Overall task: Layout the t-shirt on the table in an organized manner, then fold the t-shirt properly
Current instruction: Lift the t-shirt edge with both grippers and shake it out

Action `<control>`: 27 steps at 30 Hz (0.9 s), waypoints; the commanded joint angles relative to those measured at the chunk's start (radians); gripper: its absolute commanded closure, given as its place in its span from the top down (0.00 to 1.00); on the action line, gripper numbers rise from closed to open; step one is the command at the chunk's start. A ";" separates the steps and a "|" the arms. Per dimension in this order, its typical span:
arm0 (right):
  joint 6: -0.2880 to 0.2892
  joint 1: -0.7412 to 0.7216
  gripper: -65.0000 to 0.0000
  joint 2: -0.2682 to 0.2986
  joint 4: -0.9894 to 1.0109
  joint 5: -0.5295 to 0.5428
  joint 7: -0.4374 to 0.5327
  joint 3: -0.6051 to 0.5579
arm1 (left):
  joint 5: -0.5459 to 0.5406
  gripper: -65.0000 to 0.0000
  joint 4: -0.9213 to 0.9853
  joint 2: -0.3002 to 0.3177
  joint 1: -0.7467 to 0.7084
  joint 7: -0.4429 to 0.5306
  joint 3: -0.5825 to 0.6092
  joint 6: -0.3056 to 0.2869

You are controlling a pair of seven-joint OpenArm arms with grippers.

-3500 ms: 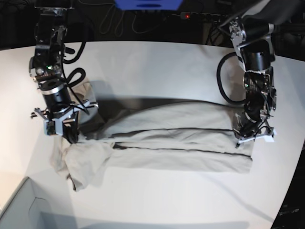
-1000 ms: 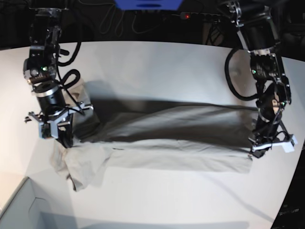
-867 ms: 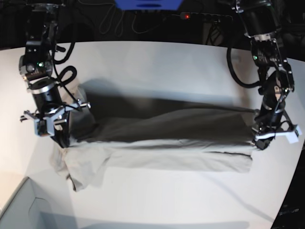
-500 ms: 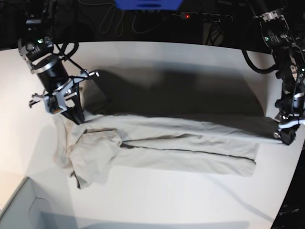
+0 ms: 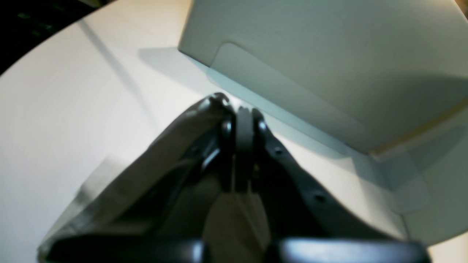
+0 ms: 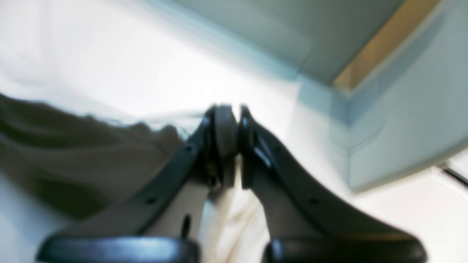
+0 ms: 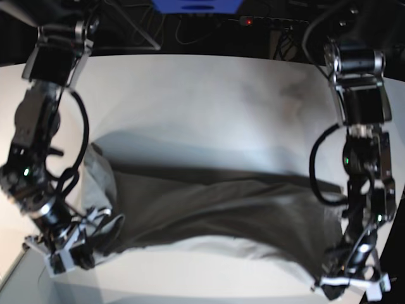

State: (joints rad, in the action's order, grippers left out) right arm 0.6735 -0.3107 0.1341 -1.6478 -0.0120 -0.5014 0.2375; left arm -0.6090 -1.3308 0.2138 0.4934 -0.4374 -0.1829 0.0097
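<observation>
The t-shirt (image 7: pixel 215 209), beige-grey, hangs stretched between both arms over the white table (image 7: pixel 209 95), and its shaded side faces the base camera. My right gripper (image 7: pixel 73 256) is low at the near left, shut on the t-shirt's left end. My left gripper (image 7: pixel 338 288) is at the near right, shut on the other end. In the left wrist view the left gripper (image 5: pixel 239 117) has its jaws closed on a fold of the t-shirt (image 5: pixel 164 160). The blurred right wrist view shows the right gripper (image 6: pixel 226 117) pinching the t-shirt (image 6: pixel 73 157), which trails off to the left.
A pale box (image 5: pixel 329 54) stands on the table just beyond the left gripper, and the box (image 6: pixel 384 91) also shows in the right wrist view. Cables and a power strip (image 7: pixel 248 21) lie past the table's curved far edge.
Both arms have swung from the middle of the table toward its near edge, carrying the shirt's gripped edge with them. The cloth has lifted and stretched between them.
</observation>
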 commanded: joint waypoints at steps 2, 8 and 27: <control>0.001 -0.156 0.00 0.052 0.082 0.013 0.013 0.001 | -0.001 0.00 0.081 0.011 0.190 0.042 0.047 -0.006; -0.001 -0.539 0.00 0.154 0.357 0.011 0.011 -0.003 | -0.005 0.00 0.363 0.002 0.588 0.050 0.184 -0.006; 0.005 -0.331 0.00 0.252 0.050 0.017 -0.009 -0.128 | -0.010 0.00 0.035 0.065 0.324 -0.030 0.190 -0.007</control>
State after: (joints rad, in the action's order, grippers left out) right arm 0.6830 -0.5961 0.3695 -1.5764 -0.0193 -0.5533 0.1013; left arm -0.6106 -1.2671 0.2623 0.7654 -0.5159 0.0208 0.0128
